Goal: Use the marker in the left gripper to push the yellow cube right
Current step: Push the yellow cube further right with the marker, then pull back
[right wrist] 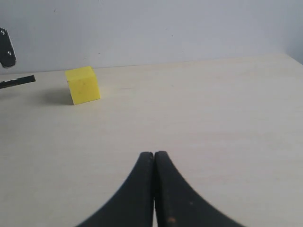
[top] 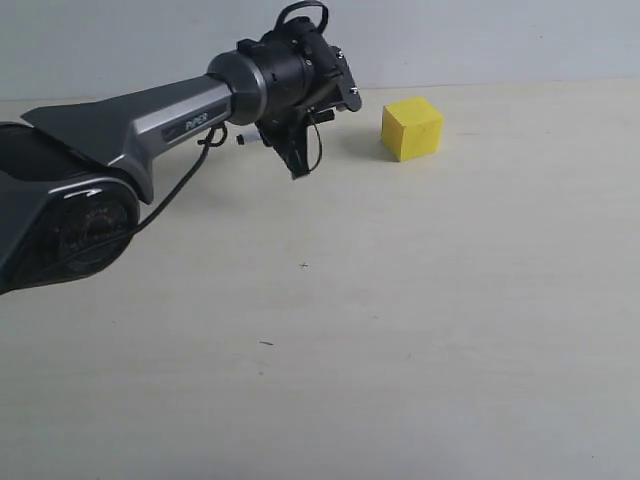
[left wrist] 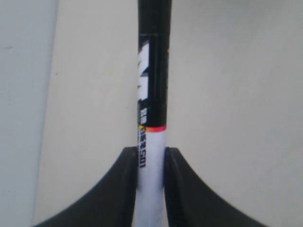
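Note:
The yellow cube (top: 411, 128) sits on the table near the back wall, and shows again in the right wrist view (right wrist: 83, 85). My left gripper (top: 291, 140) hovers just left of the cube, a small gap between them. It is shut on the marker (left wrist: 154, 71), gripping the white barrel (left wrist: 151, 156) while the black half sticks out beyond the fingers. In the exterior view the marker's white end (top: 241, 139) peeks out on the gripper's left and its black end on the right. The marker's black tip (right wrist: 18, 81) stops short of the cube. My right gripper (right wrist: 154, 156) is shut and empty, well above the table.
The pale wooden tabletop (top: 400, 330) runs back to a grey wall (top: 500, 40) just behind the cube. The left arm's grey link and dark base (top: 60, 220) fill the left side. Black cables loop off the wrist (top: 300, 12).

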Robot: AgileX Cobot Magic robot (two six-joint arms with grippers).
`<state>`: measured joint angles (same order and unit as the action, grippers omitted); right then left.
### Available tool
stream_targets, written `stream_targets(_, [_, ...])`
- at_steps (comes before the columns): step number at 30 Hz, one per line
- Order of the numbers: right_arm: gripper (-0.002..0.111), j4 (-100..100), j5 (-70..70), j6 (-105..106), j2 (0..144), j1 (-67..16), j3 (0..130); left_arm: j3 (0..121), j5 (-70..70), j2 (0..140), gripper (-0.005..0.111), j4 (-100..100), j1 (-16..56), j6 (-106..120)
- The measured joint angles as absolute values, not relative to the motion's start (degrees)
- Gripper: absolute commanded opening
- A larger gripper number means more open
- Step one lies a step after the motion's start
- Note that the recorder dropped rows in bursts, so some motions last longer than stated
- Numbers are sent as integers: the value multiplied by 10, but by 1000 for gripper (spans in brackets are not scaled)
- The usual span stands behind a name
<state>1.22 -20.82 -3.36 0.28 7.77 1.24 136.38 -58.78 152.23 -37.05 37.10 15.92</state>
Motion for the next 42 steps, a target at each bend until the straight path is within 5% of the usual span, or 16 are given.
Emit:
stream_targets(15, [0,12,-208,-34,3,78,12,1364,-480,1523,0,-198,313,480])
stream_targets(42, [0,12,-208,-34,3,77,12,1364,-316,1542,0,-170,326,591])
